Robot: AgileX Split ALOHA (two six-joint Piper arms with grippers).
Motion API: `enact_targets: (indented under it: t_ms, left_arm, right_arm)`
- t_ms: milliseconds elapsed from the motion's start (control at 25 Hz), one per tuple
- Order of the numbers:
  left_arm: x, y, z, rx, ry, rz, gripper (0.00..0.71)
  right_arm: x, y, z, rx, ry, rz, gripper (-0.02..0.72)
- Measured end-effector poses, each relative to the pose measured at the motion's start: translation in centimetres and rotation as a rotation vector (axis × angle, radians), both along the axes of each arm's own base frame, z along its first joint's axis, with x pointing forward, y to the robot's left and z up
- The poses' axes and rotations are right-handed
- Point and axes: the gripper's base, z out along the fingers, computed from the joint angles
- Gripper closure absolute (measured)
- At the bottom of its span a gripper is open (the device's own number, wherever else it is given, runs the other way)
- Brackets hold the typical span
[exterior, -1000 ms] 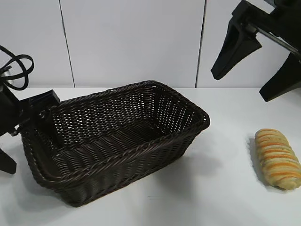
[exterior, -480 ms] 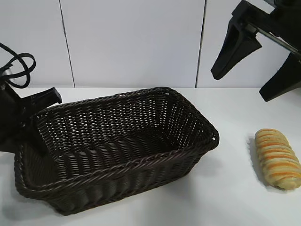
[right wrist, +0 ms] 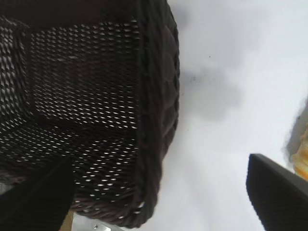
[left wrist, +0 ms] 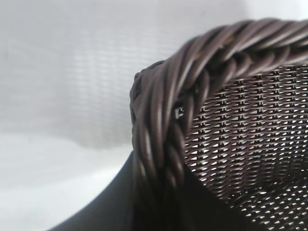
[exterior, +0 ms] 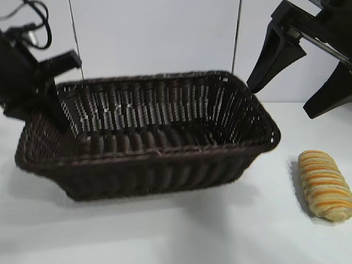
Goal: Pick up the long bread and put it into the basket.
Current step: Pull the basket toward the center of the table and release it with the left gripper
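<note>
White table, long bread lying on it

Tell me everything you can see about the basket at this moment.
The basket is large, rectangular, dark brown woven wicker with sloping sides and a braided rim. It is empty and lifted off the white table, tilted. The left hand grips its rim at the end wall. The long bread lies apart on the table.

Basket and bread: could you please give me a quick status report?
Left gripper shut on the basket rim, basket lifted and tilted. Right gripper open, hanging to the left of the long bread. Bread on the table, outside the basket. Nothing blocking it.
</note>
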Motion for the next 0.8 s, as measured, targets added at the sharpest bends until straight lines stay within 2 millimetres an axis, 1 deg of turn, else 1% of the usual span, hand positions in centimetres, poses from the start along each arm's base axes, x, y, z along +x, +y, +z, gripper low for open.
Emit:
enact_targets:
  t_ms: [80,200,480,600,640,680,720,760,800]
  left_arm:
    - [1.2,-0.7,-0.9,0.005,0.011,-0.022,0.612]
    - [2.3,-1.3,-2.5,0.011,0.036,-0.03,0.612]
    - [3.3,-1.5,-7.2,0.045,0.107,-0.071,0.612]
    - [3.4,-1.5,-8.0,0.042,0.124,-0.066,0.606]
    - [3.4,-1.6,-7.9,0.038,0.124,-0.064,0.584]
    - [3.4,-1.6,-7.9,0.029,0.128,-0.061,0.526]
    - [3.4,-1.7,-7.8,0.021,0.134,-0.059,0.434]
    - [3.3,-1.7,-7.8,0.018,0.139,-0.058,0.317]
    - [3.3,-1.7,-7.7,0.017,0.14,-0.055,0.221]
  right_arm:
    - [0.0,0.0,0.0,0.0,0.0,0.0,0.008]
    - [0.0,0.0,0.0,0.0,0.0,0.0,0.008]
    - [0.0,0.0,0.0,0.0,0.0,0.0,0.008]
    - [0.0,0.0,0.0,0.0,0.0,0.0,0.008]
    - [0.0,0.0,0.0,0.0,0.0,0.0,0.008]
    - [0.0,0.0,0.0,0.0,0.0,0.0,0.008]
    - [0.0,0.0,0.0,0.0,0.0,0.0,0.008]
    - [0.0,0.0,0.0,0.0,0.0,0.0,0.008]
    - [0.0,0.0,0.0,0.0,0.0,0.0,0.008]
